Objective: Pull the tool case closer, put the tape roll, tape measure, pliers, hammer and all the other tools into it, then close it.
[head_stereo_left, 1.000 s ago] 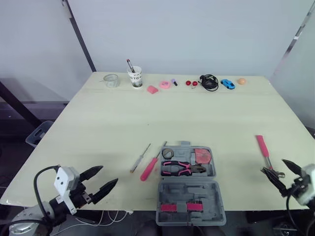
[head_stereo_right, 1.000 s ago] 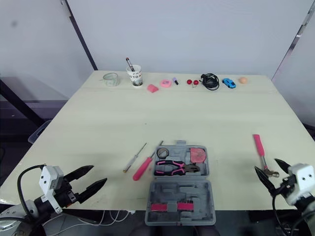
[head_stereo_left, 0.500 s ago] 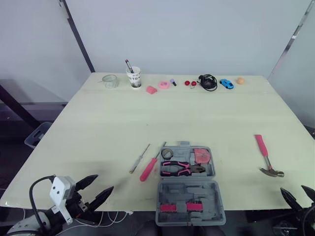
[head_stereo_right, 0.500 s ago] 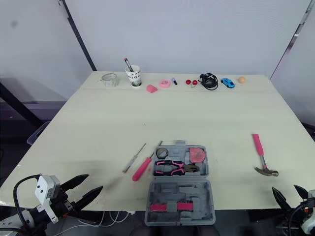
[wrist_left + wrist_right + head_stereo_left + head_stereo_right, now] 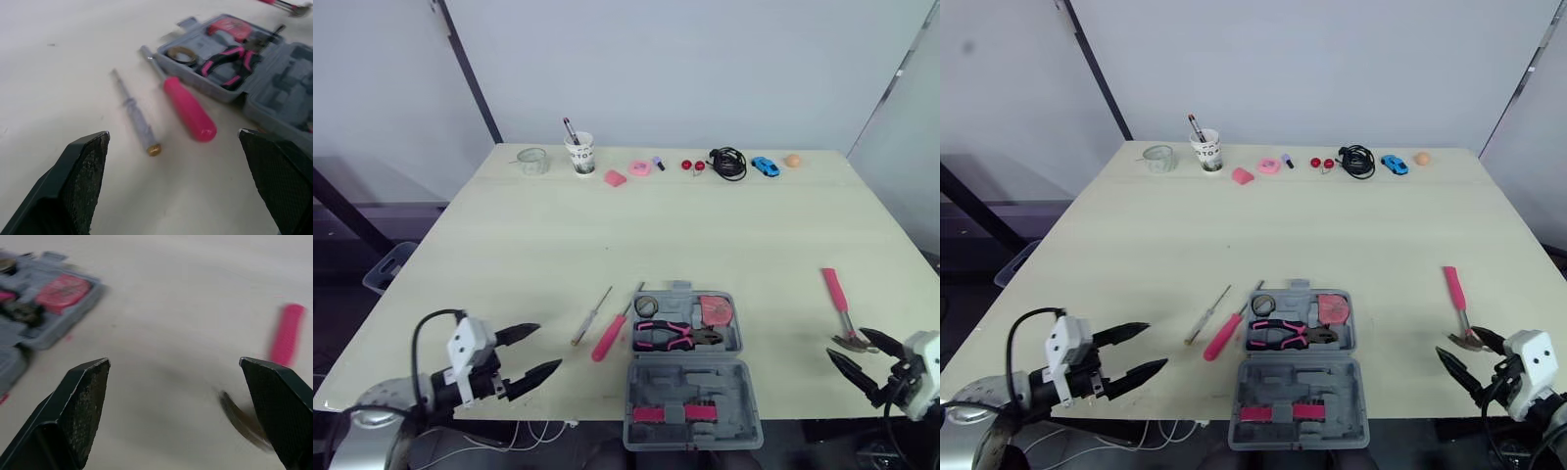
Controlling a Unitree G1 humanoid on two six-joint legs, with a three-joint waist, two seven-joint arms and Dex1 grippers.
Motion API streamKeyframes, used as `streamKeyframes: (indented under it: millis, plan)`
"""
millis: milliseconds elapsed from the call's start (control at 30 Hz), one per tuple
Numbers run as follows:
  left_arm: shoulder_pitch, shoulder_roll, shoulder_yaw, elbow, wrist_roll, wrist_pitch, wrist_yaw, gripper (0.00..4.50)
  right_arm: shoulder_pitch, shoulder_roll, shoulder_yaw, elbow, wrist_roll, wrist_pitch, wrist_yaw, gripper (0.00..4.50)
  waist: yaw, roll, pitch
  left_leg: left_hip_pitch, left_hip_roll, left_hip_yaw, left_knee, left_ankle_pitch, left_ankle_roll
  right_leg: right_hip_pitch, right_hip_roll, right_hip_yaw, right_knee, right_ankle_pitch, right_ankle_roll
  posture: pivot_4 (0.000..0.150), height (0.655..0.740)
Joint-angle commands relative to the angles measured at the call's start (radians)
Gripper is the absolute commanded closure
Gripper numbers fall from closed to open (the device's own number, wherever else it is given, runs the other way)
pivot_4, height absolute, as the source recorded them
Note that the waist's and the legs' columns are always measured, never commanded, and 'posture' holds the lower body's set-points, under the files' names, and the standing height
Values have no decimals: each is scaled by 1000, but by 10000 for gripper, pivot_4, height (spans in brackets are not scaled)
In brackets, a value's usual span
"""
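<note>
The grey tool case [image 5: 686, 363] lies open near the table's front edge. Its tray holds the tape roll [image 5: 647, 305], the pink tape measure [image 5: 715, 310] and the pink-handled pliers [image 5: 674, 336]. A pink screwdriver [image 5: 610, 337] and a thin screwdriver [image 5: 592, 315] lie on the table just left of the case. The pink-handled hammer [image 5: 838, 298] lies to the case's right. My left gripper [image 5: 546, 347] is open, left of the screwdrivers. My right gripper [image 5: 848, 345] is open right at the hammer's head [image 5: 243, 422], empty.
Along the far edge stand a glass jar [image 5: 533, 160], a cup with a pen [image 5: 581, 154], small pink items [image 5: 617, 178], a black cable [image 5: 729, 164], a blue toy car [image 5: 766, 166] and an orange ball [image 5: 793, 161]. The table's front edge is close to both grippers.
Both grippers drew back toward the front edge half a second ago and have come forward again. The left is now nearer the screwdrivers, the right back at the hammer's head.
</note>
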Motion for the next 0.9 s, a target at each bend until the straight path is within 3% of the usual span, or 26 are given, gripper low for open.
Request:
streamKeyframes:
  millis: [33, 300, 367, 400, 433, 467, 633, 700, 900]
  plan:
    - [-46, 34, -60, -5, 44, -37, -46, 0, -35, -47, 46, -44, -23, 1, 47, 412, 1, 0, 0, 0, -3, 0, 0, 0, 0, 0, 0, 0, 0, 0, 0, 1500, 7400]
    - [-209, 36, -238, 2, 94, -27, -121, 0, -200, -128, 230, -69, -85, 95, 106, 412, 1, 0, 0, 0, -3, -1, 1, 0, 0, 1, 1, 0, 0, 0, 0, 1500, 7400]
    - [-252, 30, -270, 33, 106, -30, -137, 5355, -240, -145, 273, -55, -105, 97, 135, 0, 1, -1, 0, 0, -3, -1, 1, 0, 0, 1, 2, 0, 1, 0, 0, 1500, 7400]
    - [-269, 32, -289, 48, 117, -37, -151, 10242, -261, -153, 293, -41, -119, 93, 147, 5200, 1, -1, 0, 0, -3, 0, 1, 0, 0, 1, 2, 0, 1, 0, 0, 1500, 7400]
    - [-283, 34, -305, 61, 126, -44, -163, 13737, -278, -156, 308, -29, -126, 95, 155, 6038, 1, -1, 0, 0, -3, 0, 1, 0, 0, 1, 3, 0, 1, 0, 0, 1500, 7400]
    - [-297, 31, -319, 72, 129, -43, -171, 18420, -298, -158, 325, -13, -136, 96, 162, 9597, 0, -1, 0, 0, -3, 0, 1, 0, 0, 1, 3, 0, 1, 0, 1, 1500, 7400]
    - [-351, 29, -391, 84, 156, -1, -197, 44678, -358, -177, 406, 53, -203, 70, 206, 36896, 3, -1, 1, -1, -4, 1, 2, 0, 0, 1, 3, 0, 1, 0, 1, 1500, 7400]
    - [-371, 26, -416, 82, 167, 19, -197, 45000, -379, -178, 435, 71, -225, 64, 220, 44741, 4, -1, 1, -1, -4, 1, 2, 0, 0, 1, 3, 0, 1, 0, 1, 1500, 7400]
    - [-415, 20, -458, 103, 207, 51, -177, 45000, -425, -171, 495, 106, -278, 47, 241, 44741, 2, -1, 1, -1, -4, 1, 2, 0, 0, 1, 4, 0, 1, 2, 4, 1500, 7400]
